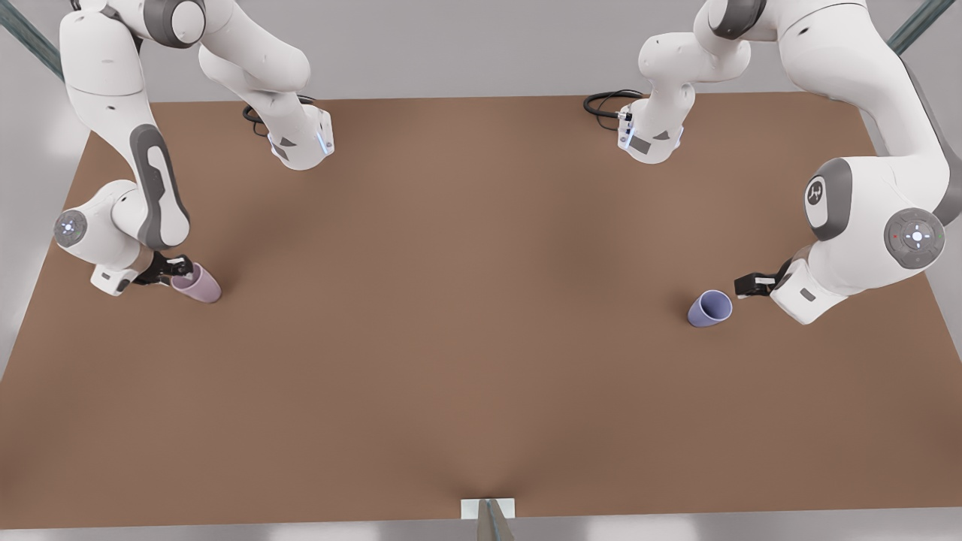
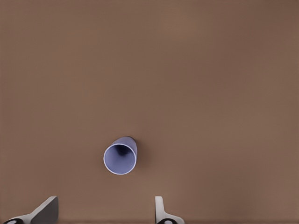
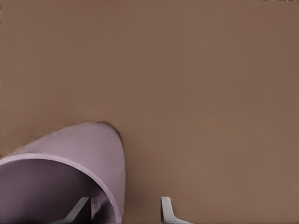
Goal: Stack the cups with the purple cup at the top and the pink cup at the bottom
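Pink cup [image 1: 197,283] at the front view's left on the brown table [image 1: 466,315]. Right gripper [image 1: 174,268] at its rim, fingers spread: one finger [image 3: 80,208] inside the cup, the other outside (wall between them, not clamped). Purple cup [image 1: 709,309] upright at the front view's right, well apart. Left gripper [image 1: 751,285] just beside it, fingers spread, holding nothing.

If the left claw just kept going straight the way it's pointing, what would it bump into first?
Most likely the small blue-violet tapered cup, which lies ahead between the left gripper's open fingers. The gap is hard to judge.
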Robot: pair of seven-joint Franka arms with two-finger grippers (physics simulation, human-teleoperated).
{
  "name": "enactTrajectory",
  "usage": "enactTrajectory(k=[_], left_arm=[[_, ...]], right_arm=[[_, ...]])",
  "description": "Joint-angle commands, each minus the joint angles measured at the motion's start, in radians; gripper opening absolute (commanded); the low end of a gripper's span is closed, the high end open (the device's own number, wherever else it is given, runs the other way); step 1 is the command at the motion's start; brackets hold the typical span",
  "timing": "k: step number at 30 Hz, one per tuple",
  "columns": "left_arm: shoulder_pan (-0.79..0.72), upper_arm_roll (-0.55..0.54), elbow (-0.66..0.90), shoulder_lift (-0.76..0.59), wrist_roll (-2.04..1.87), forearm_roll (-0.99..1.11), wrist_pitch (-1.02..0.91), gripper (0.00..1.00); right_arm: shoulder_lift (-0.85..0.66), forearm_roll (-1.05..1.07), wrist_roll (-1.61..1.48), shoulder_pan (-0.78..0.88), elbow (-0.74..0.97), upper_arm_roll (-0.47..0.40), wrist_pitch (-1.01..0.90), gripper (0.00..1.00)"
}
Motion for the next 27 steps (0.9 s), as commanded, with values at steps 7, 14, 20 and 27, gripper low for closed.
enactTrajectory(k=[7, 14, 20, 27], left_arm=[[0.001, 0.001, 0.000, 0.001, -0.004, 0.000, 0.003, 1.00], [0.011, 0.004, 0.003, 0.016, -0.002, -0.001, 0.022, 1.00], [0.011, 0.010, 0.002, 0.022, -0.002, -0.001, 0.035, 1.00], [0.013, 0.024, 0.002, 0.035, 0.001, -0.009, 0.035, 1.00]], right_arm=[[-0.013, 0.007, -0.187, 0.006, 0.003, 0.001, 0.015, 0.21], [-0.113, 0.002, -0.054, 0.101, 0.055, 0.017, -0.142, 0.21], [-0.112, -0.024, 0.504, 0.170, 0.202, 0.299, -0.287, 0.21], [0.121, -0.036, 1.304, 0.647, 0.634, 0.349, -0.550, 0.21]])
